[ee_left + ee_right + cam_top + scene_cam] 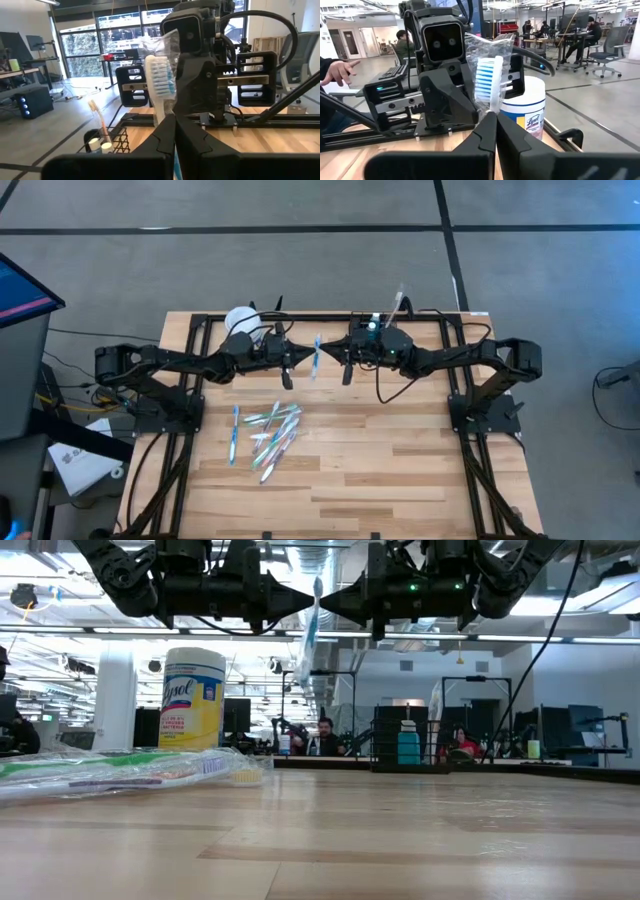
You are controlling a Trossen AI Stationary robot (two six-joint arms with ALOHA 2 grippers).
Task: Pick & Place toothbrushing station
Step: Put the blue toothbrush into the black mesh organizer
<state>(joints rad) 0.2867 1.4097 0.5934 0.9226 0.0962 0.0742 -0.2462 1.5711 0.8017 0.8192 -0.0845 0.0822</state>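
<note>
Behind the wooden table (400, 470) I see an open workshop with desks and seated people. Both arms meet high above the table's far-middle part, tip to tip.

1. Left gripper (300, 356): its fingers are pressed together on a wrapped toothbrush (317, 357), which stands upright between the two arms, bristle head up.
2. Right gripper (334, 354): its fingers are also pressed together on the same toothbrush, from the opposite side. I see the white-and-blue head (487, 80) in clear wrap just above the closed fingertips (485, 131).
3. Black mesh caddy (107, 141): it sits on the table's far edge, behind the right arm and below gripper height, well apart from both grippers. Two items stand in it, and a toothbrush (98, 120) leans out of it.
4. White wipes tub (193, 698): it stands at the far edge on the left arm's side.
5. Loose pile of wrapped toothbrushes (268, 433): it lies mid-table, nearer than the grippers.
</note>
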